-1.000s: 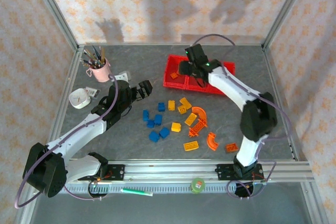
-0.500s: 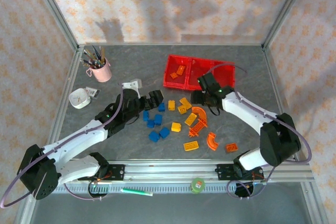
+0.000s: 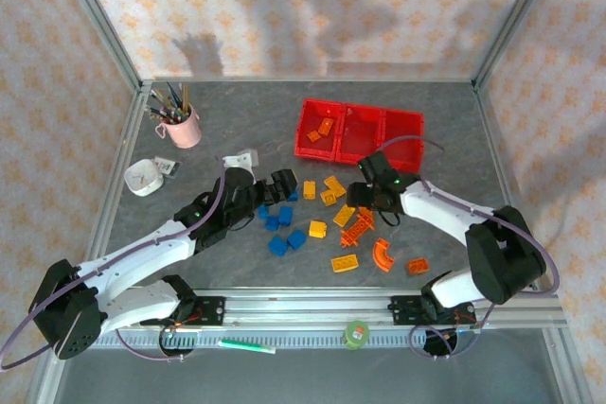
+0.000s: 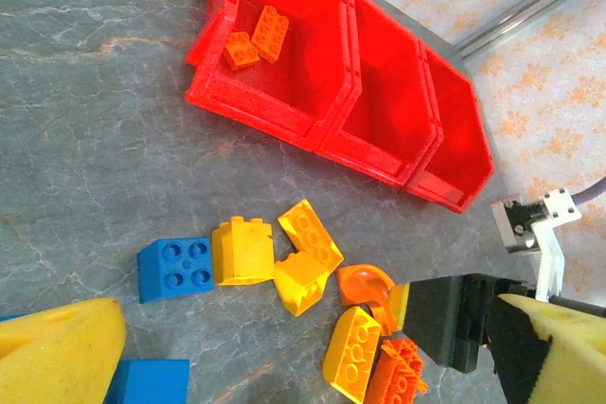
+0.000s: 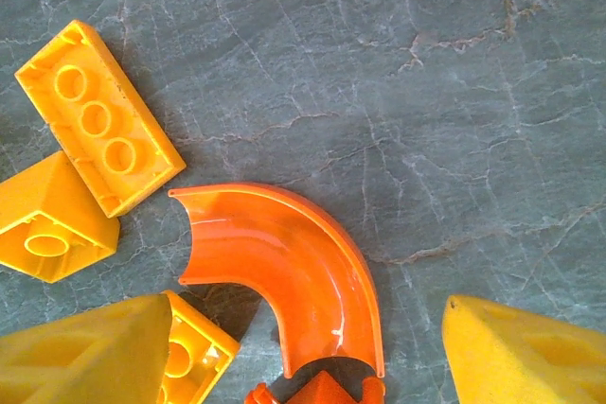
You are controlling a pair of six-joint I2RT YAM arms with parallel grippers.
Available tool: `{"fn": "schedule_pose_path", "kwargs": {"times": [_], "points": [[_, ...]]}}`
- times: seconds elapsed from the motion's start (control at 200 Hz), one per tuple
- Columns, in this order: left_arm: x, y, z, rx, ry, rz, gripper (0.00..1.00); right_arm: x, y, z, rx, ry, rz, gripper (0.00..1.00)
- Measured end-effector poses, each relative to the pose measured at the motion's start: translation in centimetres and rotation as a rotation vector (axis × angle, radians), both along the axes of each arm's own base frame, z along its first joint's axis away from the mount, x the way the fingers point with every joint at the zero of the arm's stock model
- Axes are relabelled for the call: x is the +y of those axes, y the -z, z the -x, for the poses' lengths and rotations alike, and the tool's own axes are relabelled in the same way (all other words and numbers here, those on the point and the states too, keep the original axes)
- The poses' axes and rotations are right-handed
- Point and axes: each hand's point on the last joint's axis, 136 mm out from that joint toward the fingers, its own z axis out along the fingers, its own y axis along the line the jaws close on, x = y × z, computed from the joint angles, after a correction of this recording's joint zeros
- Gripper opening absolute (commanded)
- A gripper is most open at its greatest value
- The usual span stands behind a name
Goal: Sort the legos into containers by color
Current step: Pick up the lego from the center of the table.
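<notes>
The right gripper (image 5: 303,371) is seen with its pads spread and nothing pinched, and the orange arch (image 5: 284,262) lies on the table between them, nearer the left-hand pad in the wrist view. The arch's curve is run from the upper left down to the bottom middle of that view, so it is crossed by the line of closing at one end only. A yellow brick (image 5: 194,357) is tucked just beside that same pad and may be caught with the arch. From the arch, the bins (image 3: 402,130) lie farther from the bases and a little to the right; two orange bricks (image 3: 322,130) are already held in the left compartment. The right arm is judged the nearer to the arch. The left gripper (image 3: 284,184) is likewise held wide and empty, over the far end of the blue bricks (image 3: 279,224), which are better reached by it. How high either gripper stands above the table cannot be told. An orange piece (image 5: 317,390) is cut off by the lower edge, and part of the yellow brick is hidden by the pad.
</notes>
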Motion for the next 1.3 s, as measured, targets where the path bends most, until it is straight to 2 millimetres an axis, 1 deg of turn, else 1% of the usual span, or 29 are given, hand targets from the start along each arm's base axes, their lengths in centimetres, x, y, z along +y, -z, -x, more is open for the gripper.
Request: {"fn": "schedule_pose_path", "kwargs": {"times": [0.13,0.28,0.45,0.676,0.781,0.906,0.981,1.076,1.161,1.301], "points": [[0.2,0.0,-0.1,-0.001,-0.012,0.0,0.99,-0.2,0.5,-0.3,-0.004,0.011,0.017,0.74],[0.2,0.0,-0.1,0.004,-0.022,0.007,0.99,-0.5,1.2,-0.6,-0.001,0.024,0.043,0.69],[0.2,0.1,-0.1,0.005,-0.025,0.006,0.99,-0.6,2.5,-0.4,0.03,0.031,0.057,0.63],[0.2,0.2,-0.2,0.011,-0.028,-0.007,0.99,-0.4,2.6,-0.8,0.023,0.057,0.037,0.56],[0.1,0.2,-0.3,0.014,-0.028,-0.01,0.99,-1.0,2.5,-0.9,0.018,0.081,0.031,0.56],[0.1,0.2,-0.3,0.015,-0.027,-0.01,0.99,-3.0,2.2,0.0,0.02,0.128,0.046,0.57],[0.1,0.2,-0.4,0.014,-0.026,-0.013,0.99,-3.8,1.6,0.4,0.015,0.146,0.043,0.58],[0.0,0.3,-0.4,0.015,-0.025,-0.02,0.99,-3.5,0.7,0.4,0.0,0.135,0.015,0.66],[0.0,0.0,-0.7,0.008,-0.029,-0.026,0.99,-3.1,0.8,0.6,0.013,0.117,0.0,0.72],[0.0,-0.9,-1.0,-0.015,-0.038,-0.024,0.99,-2.8,1.8,1.3,0.066,0.093,-0.001,0.72]]}}
